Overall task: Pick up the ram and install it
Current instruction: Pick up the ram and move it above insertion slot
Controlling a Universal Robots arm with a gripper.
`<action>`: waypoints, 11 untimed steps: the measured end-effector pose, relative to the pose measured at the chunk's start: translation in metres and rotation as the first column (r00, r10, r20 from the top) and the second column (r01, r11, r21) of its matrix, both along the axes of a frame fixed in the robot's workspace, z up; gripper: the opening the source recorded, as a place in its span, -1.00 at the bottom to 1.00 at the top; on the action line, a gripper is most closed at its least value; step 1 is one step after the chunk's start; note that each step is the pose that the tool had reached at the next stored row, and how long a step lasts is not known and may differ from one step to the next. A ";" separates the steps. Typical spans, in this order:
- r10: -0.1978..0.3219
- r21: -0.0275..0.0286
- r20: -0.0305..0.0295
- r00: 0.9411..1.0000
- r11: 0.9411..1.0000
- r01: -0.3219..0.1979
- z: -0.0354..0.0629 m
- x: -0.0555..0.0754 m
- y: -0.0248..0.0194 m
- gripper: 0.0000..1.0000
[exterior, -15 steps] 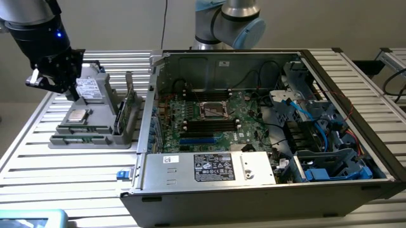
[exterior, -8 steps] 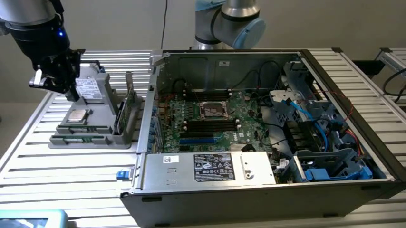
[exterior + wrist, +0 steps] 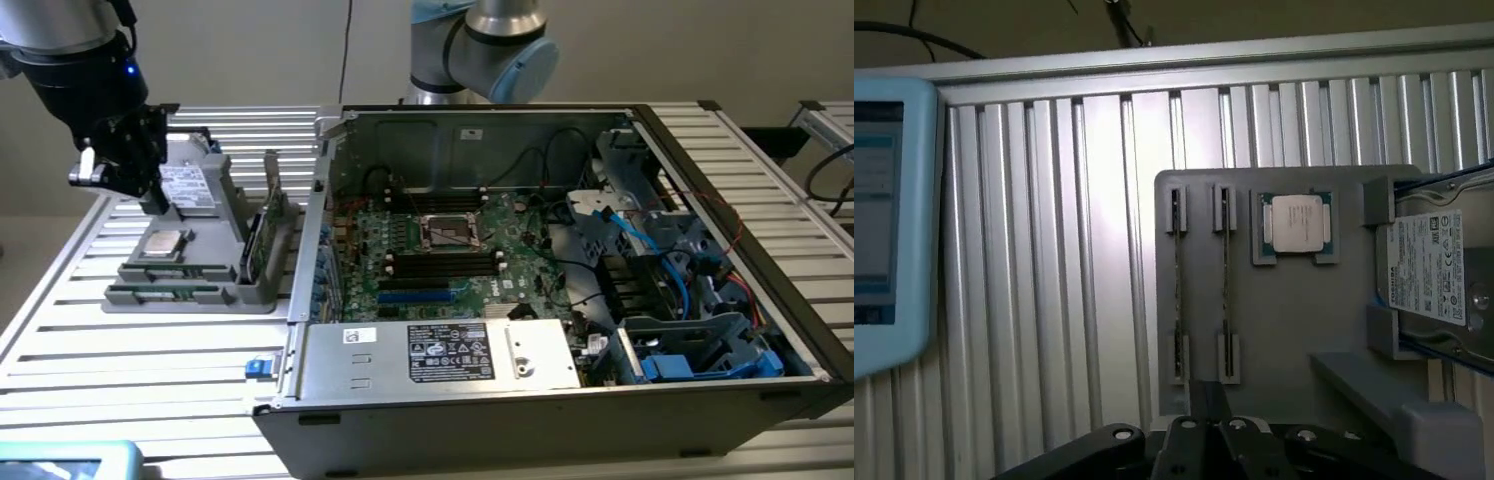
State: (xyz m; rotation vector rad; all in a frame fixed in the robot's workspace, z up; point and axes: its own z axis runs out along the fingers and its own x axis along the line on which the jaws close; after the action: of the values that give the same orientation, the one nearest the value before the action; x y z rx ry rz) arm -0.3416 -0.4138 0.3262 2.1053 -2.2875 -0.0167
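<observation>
Two ram sticks stand on edge in a grey holder (image 3: 200,285) on the exterior view's left; the nearer-to-case ram (image 3: 275,222) shows its green side. From the wrist view they appear as two thin dark strips, one ram (image 3: 1226,285) beside the other (image 3: 1177,285). My gripper (image 3: 144,195) hangs above the holder's near end, close to but apart from the sticks. Its fingers (image 3: 1209,405) are shut together with nothing between them. The open computer case (image 3: 747,250) holds the motherboard (image 3: 514,250) with black slots (image 3: 441,263).
On the holder also lie a square silver processor (image 3: 1297,222) and a boxy silver drive (image 3: 1439,280). A light-blue device (image 3: 884,220) sits on the slatted table. Cables and blue drive bays (image 3: 681,350) crowd the case's right side.
</observation>
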 end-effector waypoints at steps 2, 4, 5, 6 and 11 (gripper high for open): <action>0.000 0.000 0.000 1.000 1.000 0.000 0.0000 0.000 0.0000 -0.79; 0.000 0.000 0.000 1.000 1.000 0.000 0.0002 0.000 -0.0001 -0.79; 0.000 0.000 0.000 1.000 1.000 0.000 0.0001 -0.001 -0.0001 -0.76; 0.000 0.000 0.000 1.000 1.000 0.000 0.0000 -0.003 0.0000 -0.65; 0.000 0.000 0.011 1.000 1.000 0.000 -0.0041 -0.019 0.0000 -0.40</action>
State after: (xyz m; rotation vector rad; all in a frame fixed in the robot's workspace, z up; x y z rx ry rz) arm -0.3610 -0.4138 0.3222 2.1107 -2.2932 -0.0055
